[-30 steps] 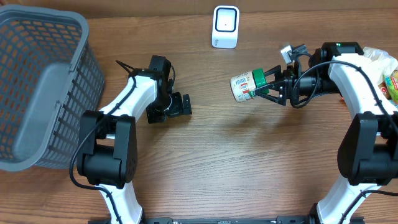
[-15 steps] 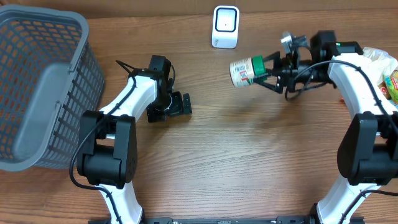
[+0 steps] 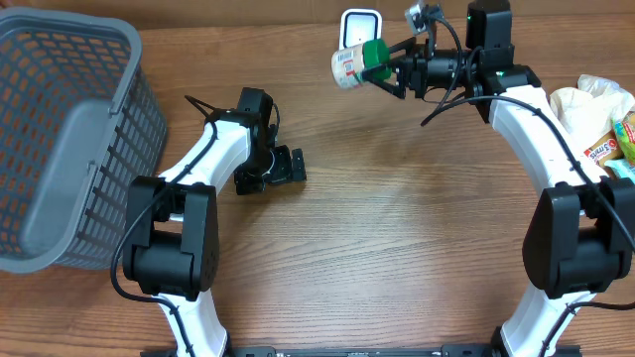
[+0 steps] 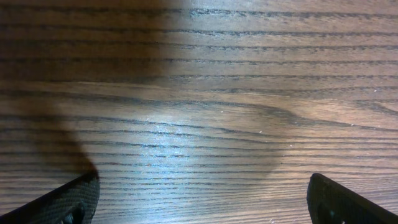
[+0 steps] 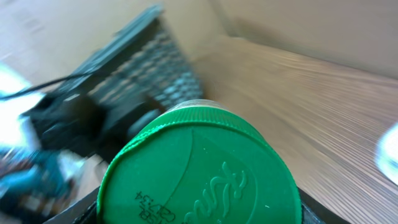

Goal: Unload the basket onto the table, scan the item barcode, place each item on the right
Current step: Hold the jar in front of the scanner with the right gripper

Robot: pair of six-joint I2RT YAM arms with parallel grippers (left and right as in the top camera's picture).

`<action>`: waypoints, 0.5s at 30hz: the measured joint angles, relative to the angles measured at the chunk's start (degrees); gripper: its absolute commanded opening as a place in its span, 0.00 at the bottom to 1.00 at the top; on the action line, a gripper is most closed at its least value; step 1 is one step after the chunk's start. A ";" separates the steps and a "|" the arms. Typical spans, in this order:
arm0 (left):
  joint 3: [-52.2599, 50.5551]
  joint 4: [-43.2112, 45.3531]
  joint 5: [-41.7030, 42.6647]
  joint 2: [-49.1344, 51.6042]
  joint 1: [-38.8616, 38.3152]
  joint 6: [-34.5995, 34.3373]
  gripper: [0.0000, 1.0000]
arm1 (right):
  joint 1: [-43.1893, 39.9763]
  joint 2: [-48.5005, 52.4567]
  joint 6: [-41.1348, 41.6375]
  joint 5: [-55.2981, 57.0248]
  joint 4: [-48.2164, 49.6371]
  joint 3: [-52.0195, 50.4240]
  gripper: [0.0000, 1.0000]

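The step in hand is presenting the item to the reader. The right end effector [image 3: 382, 61] holds a small jar [image 3: 344, 65] by its green lid [image 5: 199, 168], jaws closed on the lid's sides, with the jar lying sideways in the air and its base pointing to the robot's left. From overhead the jar overlaps the lower part of the white scanner [image 3: 359, 28] at the far edge of the table [image 3: 397, 248]. How high it hangs above the scanner cannot be told.

The label side faces roughly up and outward. Whether the barcode faces the scanner window is not visible, so the next move probably calls for rolling the wrist to turn the printed code toward the window and keeping it steady there.

The left end effector [image 3: 288, 167] is spread wide and empty, low over bare wood, well apart from the jar. A grey basket [image 3: 60, 139] stands at the left edge, and snack packets [image 3: 595, 114] lie at the right.
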 measured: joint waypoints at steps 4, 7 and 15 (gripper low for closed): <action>0.00 0.85 0.00 0.00 0.00 0.00 1.00 | -0.31 0.02 4.15 9.75 -0.24 0.00 0.55; 0.00 1.73 0.00 0.00 0.00 -0.02 1.00 | -0.35 0.02 5.53 17.53 -3.37 0.26 0.55; 0.00 3.72 0.00 0.00 0.00 -0.13 1.00 | 0.74 0.07 5.22 38.60 -12.68 8.94 0.55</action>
